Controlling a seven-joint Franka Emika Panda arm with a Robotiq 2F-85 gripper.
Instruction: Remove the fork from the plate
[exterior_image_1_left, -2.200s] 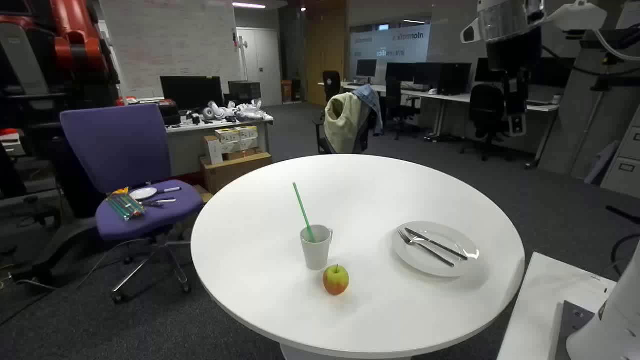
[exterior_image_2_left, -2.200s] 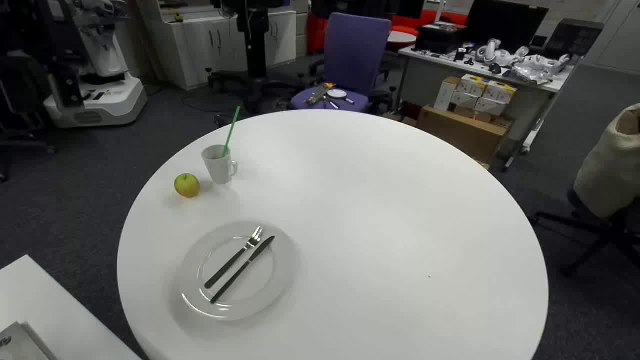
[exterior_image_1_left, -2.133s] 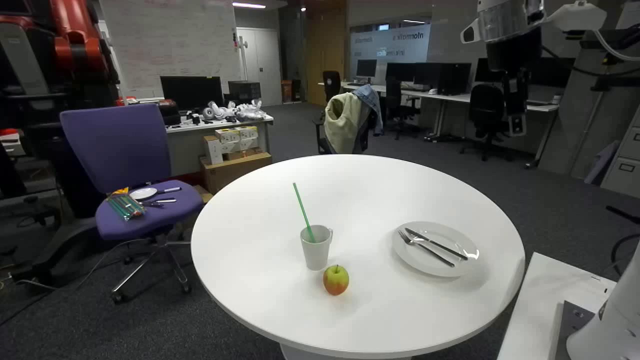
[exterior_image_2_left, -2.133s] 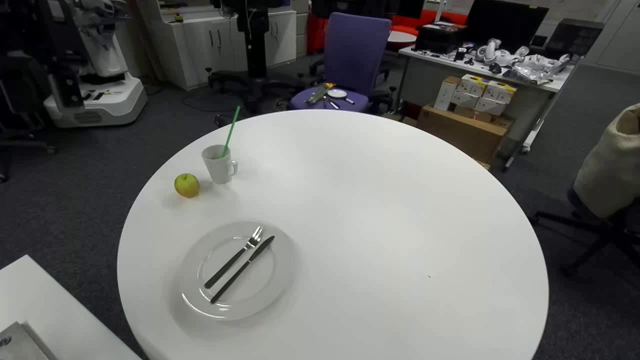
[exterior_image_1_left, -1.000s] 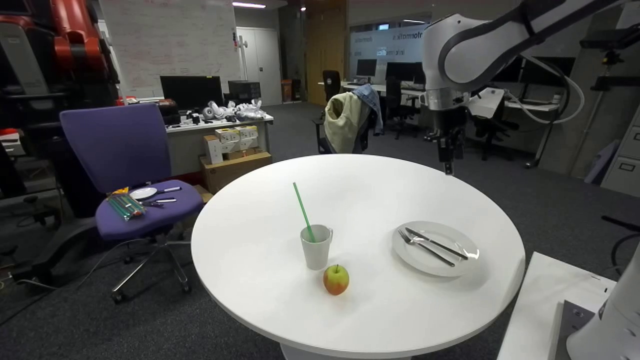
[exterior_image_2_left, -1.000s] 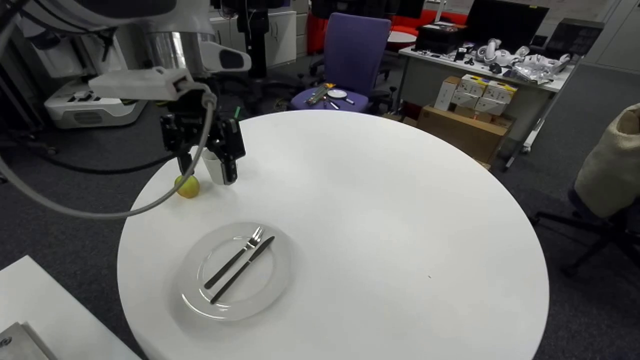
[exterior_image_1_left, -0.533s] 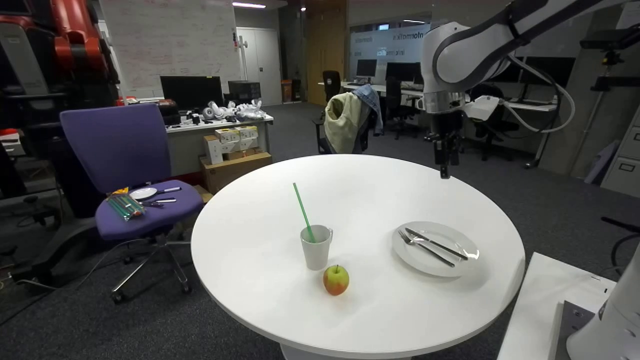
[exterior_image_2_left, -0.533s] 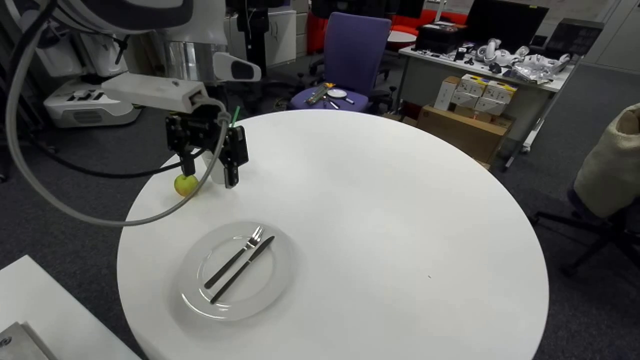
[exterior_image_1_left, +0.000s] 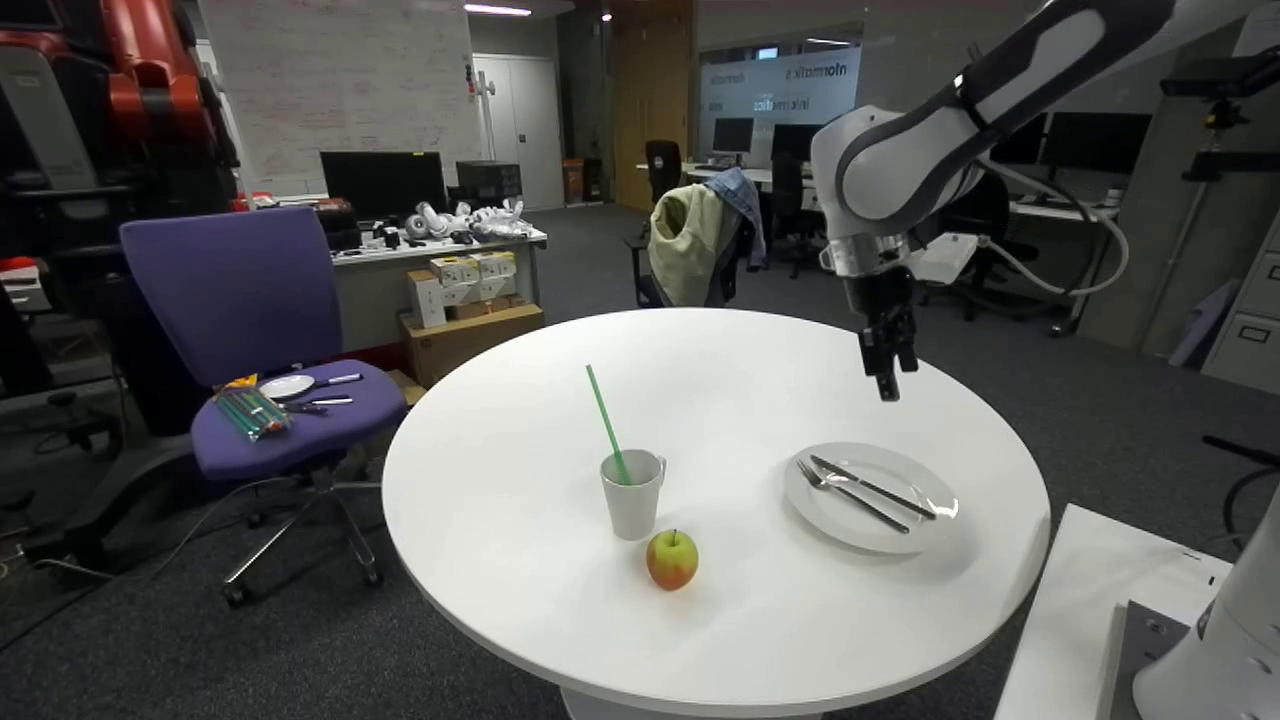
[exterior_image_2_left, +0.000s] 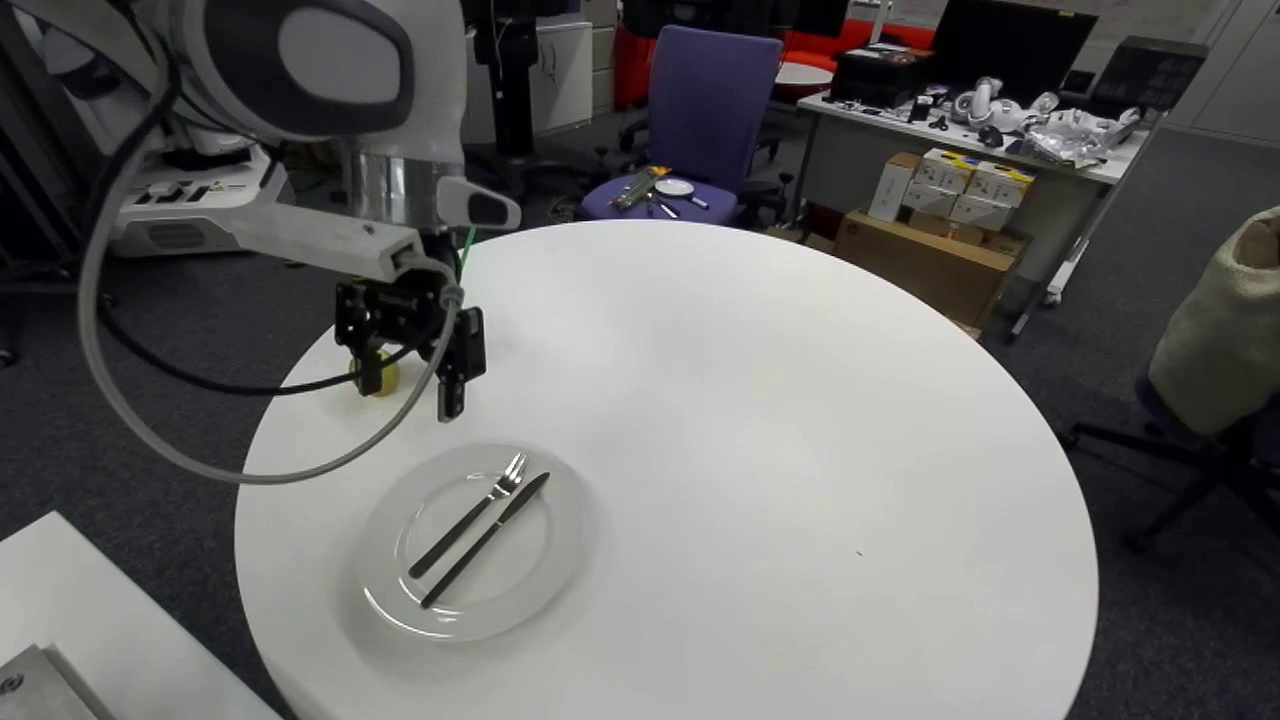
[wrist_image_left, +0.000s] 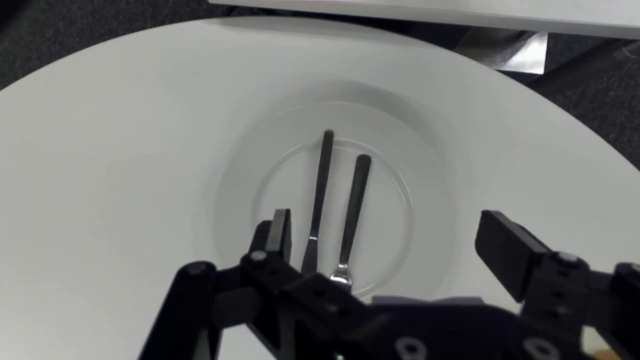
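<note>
The fork (exterior_image_1_left: 858, 501) lies on the white plate (exterior_image_1_left: 840, 539), beside a thin grey knife (exterior_image_1_left: 876, 489). The fork (exterior_image_2_left: 462, 522), the plate (exterior_image_2_left: 383, 560) and the knife (exterior_image_2_left: 487, 540) also show in an exterior view. My gripper (exterior_image_1_left: 897, 381) is open and empty, above the table and near the plate's rim; its two fingers (exterior_image_2_left: 410, 402) stand wide apart. In the wrist view, the open gripper (wrist_image_left: 387, 220) has the fork's handle (wrist_image_left: 356, 205) between its fingers, nearer the left one, well below. The knife (wrist_image_left: 323, 180) is also there. The fork's tines are hidden behind the gripper.
A white cup (exterior_image_1_left: 630, 512) with a green straw (exterior_image_1_left: 606, 420) and an apple (exterior_image_1_left: 672, 560) stand on the round white table (exterior_image_1_left: 720, 640). In an exterior view my gripper hides most of the cup and part of the apple (exterior_image_2_left: 388, 376). A white side table (exterior_image_1_left: 1090, 590) adjoins.
My arm has come in over the table from the upper side and lowered toward the plate, tilting slightly. The gripper stays open. The fork, knife, plate, cup and apple have not moved.
</note>
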